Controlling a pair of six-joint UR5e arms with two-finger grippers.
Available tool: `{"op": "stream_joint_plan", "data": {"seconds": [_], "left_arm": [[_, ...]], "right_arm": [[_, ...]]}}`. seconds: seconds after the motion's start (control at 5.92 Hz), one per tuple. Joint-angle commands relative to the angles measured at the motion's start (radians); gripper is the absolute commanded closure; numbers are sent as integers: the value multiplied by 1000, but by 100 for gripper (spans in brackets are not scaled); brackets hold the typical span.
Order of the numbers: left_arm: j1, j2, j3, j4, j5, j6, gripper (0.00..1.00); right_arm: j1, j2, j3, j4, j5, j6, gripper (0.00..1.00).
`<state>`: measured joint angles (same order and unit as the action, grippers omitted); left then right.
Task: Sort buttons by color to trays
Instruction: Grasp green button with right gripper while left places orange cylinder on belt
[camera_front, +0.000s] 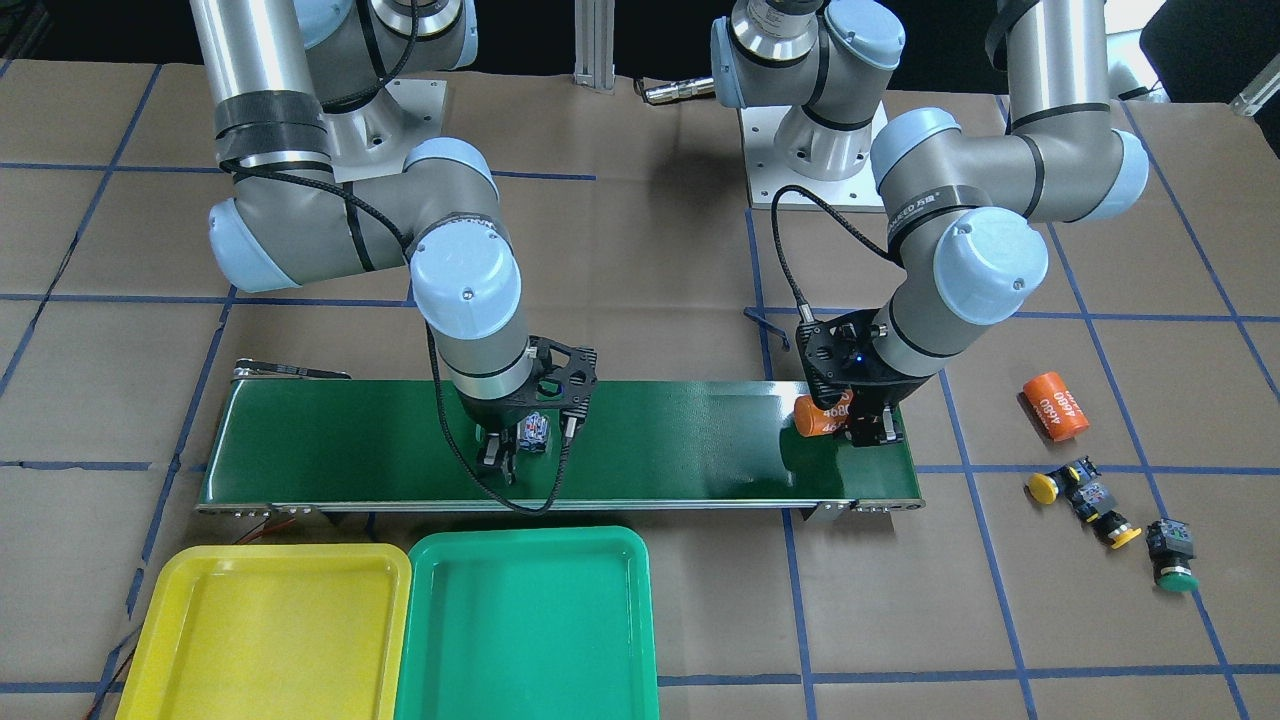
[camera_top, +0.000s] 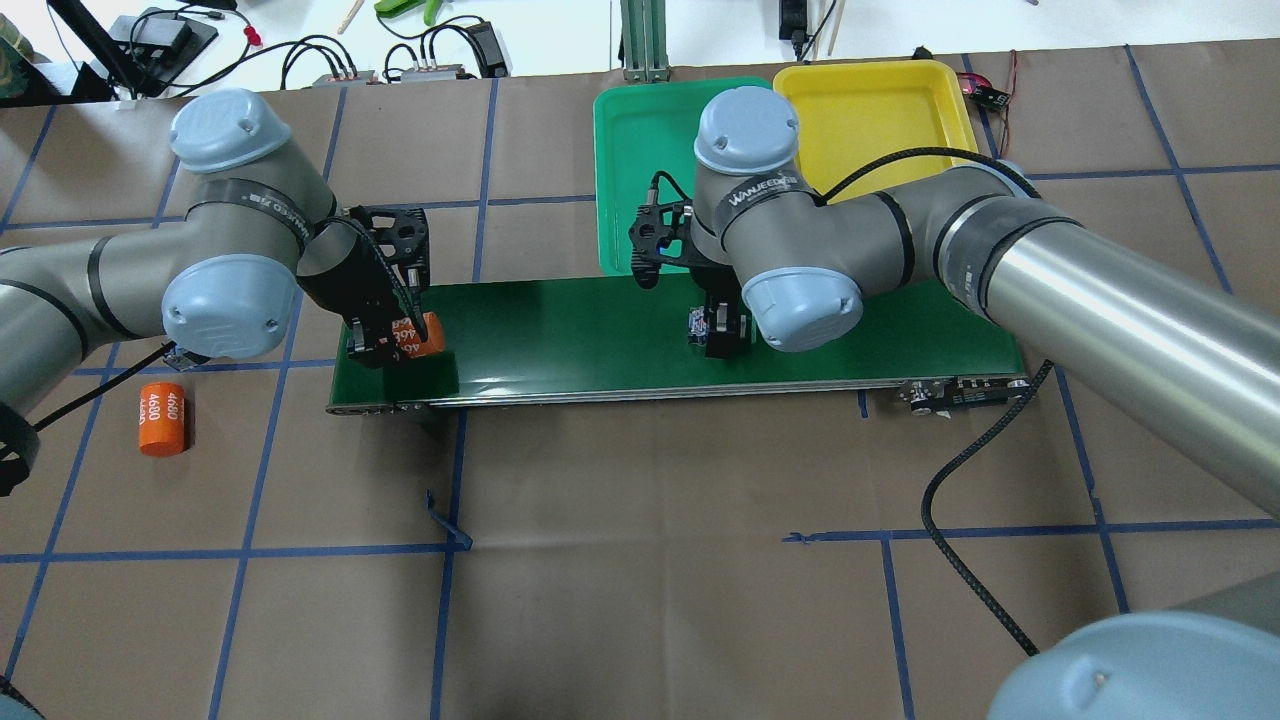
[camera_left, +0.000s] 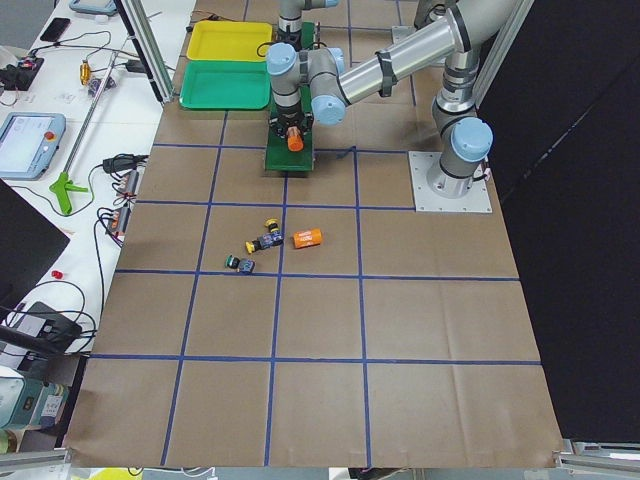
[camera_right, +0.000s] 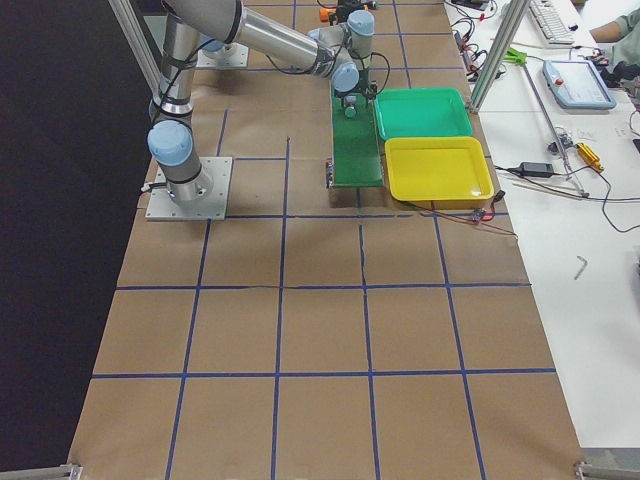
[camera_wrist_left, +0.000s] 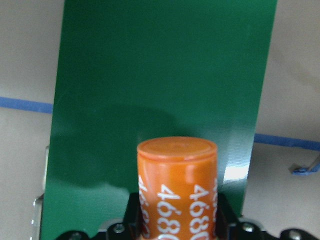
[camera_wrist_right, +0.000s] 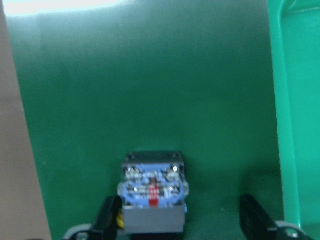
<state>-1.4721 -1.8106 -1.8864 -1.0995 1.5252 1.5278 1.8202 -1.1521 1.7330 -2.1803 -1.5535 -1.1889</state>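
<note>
Button (camera_wrist_right: 152, 192) lies on the conveyor belt (camera_wrist_right: 150, 90) between the spread fingers of our right gripper (camera_wrist_right: 179, 222), close against one finger and apart from the other; the green tray (camera_wrist_right: 300, 125) lies beyond that far finger. Our left gripper (camera_wrist_left: 177, 231) clamps an orange cylinder (camera_wrist_left: 177, 185).

White "4680" on orange cylinder (camera_wrist_left: 177, 195) over belt (camera_wrist_left: 160, 75); same on loose orange cylinder (camera_front: 1055, 406).
</note>
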Motion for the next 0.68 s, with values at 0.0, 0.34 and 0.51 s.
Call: {"op": "stream_joint_plan", "data": {"seconds": [0.0,0.34,0.51], "left_arm": [[-11,3,10,0,12,5,1],[22,51,13,-10,12,-64,1],[95,78,13,-31,16,-93,1]], "right_arm": [[-36,-23,11,16,-20,-43,80],[-70,-69,5,16,-82,-122,93],[-87,-99,-15,4,-80,-130,92]]}}
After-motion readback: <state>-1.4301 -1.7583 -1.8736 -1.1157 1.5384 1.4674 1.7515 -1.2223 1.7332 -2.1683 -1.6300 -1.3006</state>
